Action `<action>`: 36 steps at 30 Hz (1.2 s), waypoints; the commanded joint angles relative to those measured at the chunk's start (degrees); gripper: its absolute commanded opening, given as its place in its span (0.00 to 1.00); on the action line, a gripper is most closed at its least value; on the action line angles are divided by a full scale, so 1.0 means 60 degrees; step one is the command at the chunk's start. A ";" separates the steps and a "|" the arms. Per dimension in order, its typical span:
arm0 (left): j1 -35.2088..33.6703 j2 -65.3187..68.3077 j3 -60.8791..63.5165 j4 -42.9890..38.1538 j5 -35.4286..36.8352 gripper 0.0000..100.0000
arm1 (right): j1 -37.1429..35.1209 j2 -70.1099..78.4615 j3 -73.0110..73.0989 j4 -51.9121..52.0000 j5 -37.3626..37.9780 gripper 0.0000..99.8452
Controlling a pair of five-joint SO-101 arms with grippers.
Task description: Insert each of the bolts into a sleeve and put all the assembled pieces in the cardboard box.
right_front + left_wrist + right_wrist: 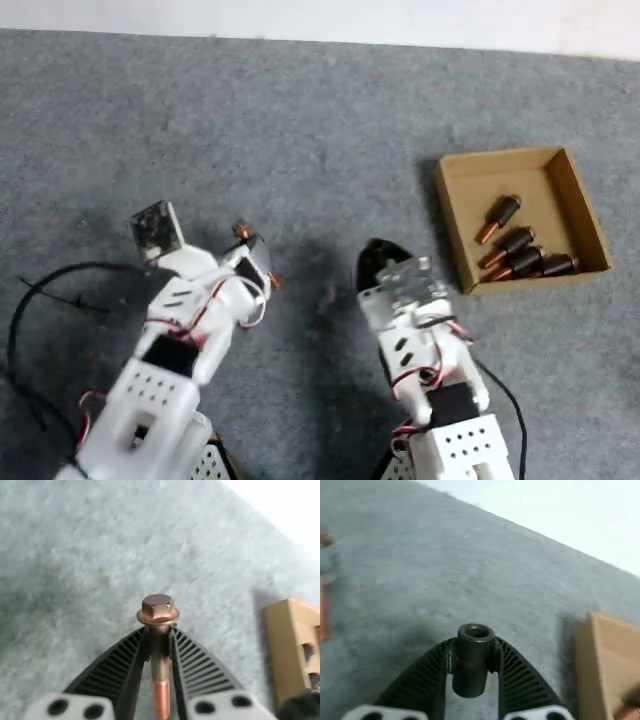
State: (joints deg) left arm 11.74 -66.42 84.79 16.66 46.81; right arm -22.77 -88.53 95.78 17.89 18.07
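High: left pincer (pixel 256 262) is off the grey bench (pixel 300 120), with the copper bolt (pixel 241 231) crosswise in it. Right pincer (pixel 376 262) is near the bench middle, just beside the cardboard box (pixel 448 215). Four assembled pieces (pixel 512 244) lie in the box.

Left wrist: left pincer (pixel 158 631) is clamped on the bolt (pixel 158 609) shank just under the hex head, jaws nearly closed. Threaded end points back toward the wrist. Box corner (pixel 290 650) is off to the side.

Right wrist: right pincer (pixel 474 645) grips a black sleeve (pixel 472 662), jaws only as wide as the sleeve, bore visible to the camera. Box wall (pixel 605 665) is near.
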 commanded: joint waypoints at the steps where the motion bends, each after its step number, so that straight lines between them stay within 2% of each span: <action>1: -0.0110 -0.2059 0.0447 -0.0293 -0.0088 0.01 | -0.0549 -0.0154 0.0784 -0.0242 0.0615 0.01; 7: -0.0110 -0.5209 0.1941 -0.0264 -0.0103 0.01 | -0.1604 -0.0139 0.1004 -0.0271 0.1363 0.01; 10: -0.0095 -0.6425 0.2059 0.0029 -0.0103 0.01 | -0.2249 -0.0095 0.1223 -0.0212 0.1788 0.01; 18: 0.0022 -0.6366 0.2059 0.0337 -0.0088 0.01 | -0.2498 -0.0095 0.1282 -0.0227 0.1978 0.01; 24: 0.1018 -0.6322 0.2059 0.0381 -0.0103 0.01 | -0.2747 -0.0110 0.1267 0.0037 0.2579 0.01; 29: 0.1399 -0.6293 0.2059 0.0513 -0.0630 0.01 | -0.2733 -0.0139 0.1267 0.0007 0.3062 0.01; 36: 0.1604 -0.6293 0.2059 0.0733 -0.0630 0.01 | -0.2718 -0.0154 0.1267 0.0007 0.3106 0.01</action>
State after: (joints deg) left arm 20.18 -103.08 96.04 20.88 43.47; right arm -38.59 -88.53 95.78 17.89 36.09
